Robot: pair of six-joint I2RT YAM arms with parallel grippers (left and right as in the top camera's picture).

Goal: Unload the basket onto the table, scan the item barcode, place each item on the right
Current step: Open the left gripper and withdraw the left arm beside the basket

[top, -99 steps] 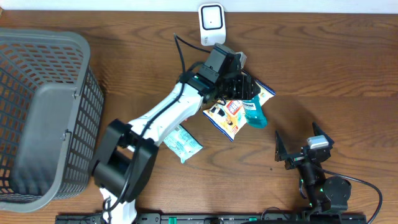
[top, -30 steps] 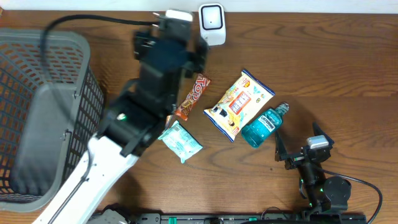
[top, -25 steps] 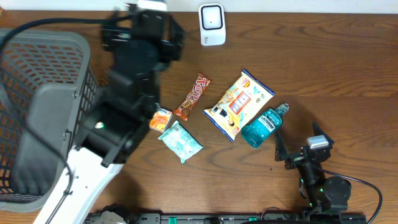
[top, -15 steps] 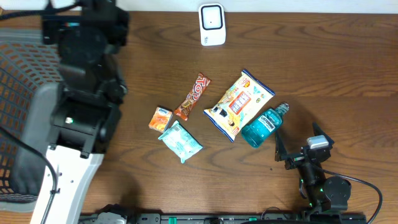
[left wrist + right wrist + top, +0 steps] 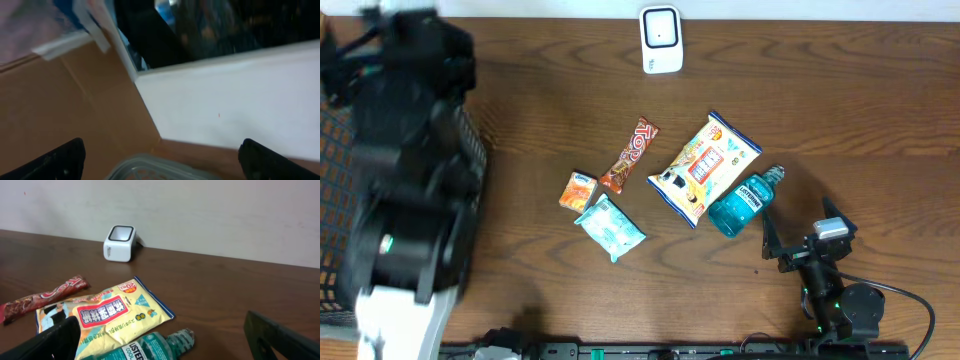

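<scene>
Overhead view: you see the scanner (image 5: 660, 38) standing at the table's (image 5: 850, 110) far edge, with the chocolate bar (image 5: 629, 155), snack bag (image 5: 705, 165), mouthwash bottle (image 5: 744, 201), small orange box (image 5: 578, 190) and teal packet (image 5: 611, 228) lying loose mid-table, apart from both grippers. Your left gripper (image 5: 162, 161), on a blurred arm over the basket (image 5: 332, 220), has its fingers spread wide. Your right gripper (image 5: 165, 339) sits near the bottle, likewise wide apart.
</scene>
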